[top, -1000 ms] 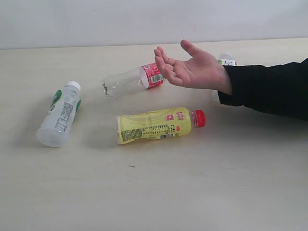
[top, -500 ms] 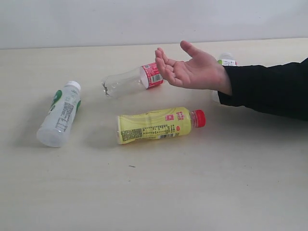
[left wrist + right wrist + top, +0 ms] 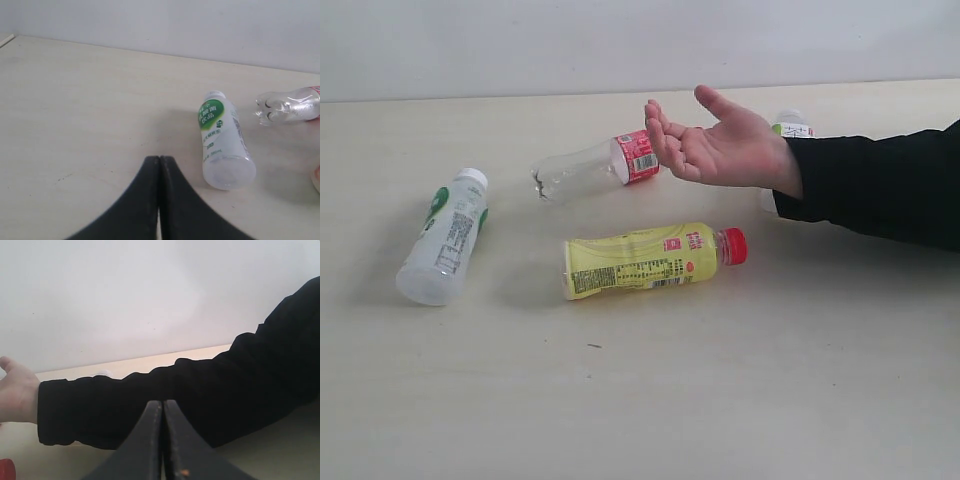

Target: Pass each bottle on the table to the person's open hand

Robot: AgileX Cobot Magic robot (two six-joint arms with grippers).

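Four bottles lie on the table (image 3: 740,400). The translucent white bottle with green label (image 3: 446,236) (image 3: 222,140) is at the left. The clear bottle with red label (image 3: 595,166) (image 3: 287,105) is behind the middle. The yellow-labelled bottle with red cap (image 3: 650,258) lies at the centre. The white bottle with orange-green label (image 3: 790,126) peeks out behind the person's open hand (image 3: 720,145), which is held palm up above the table. Neither gripper shows in the exterior view. My left gripper (image 3: 159,159) is shut and empty, short of the green-label bottle. My right gripper (image 3: 163,403) is shut and empty, facing the black sleeve (image 3: 190,400).
The black-sleeved arm (image 3: 880,185) reaches in from the right across the table. A pale wall (image 3: 620,40) stands behind the table's far edge. A red bit, likely the yellow bottle's cap (image 3: 6,468), shows at the edge of the right wrist view.
The person's fingers shifted very slightly. The bottles have not moved.
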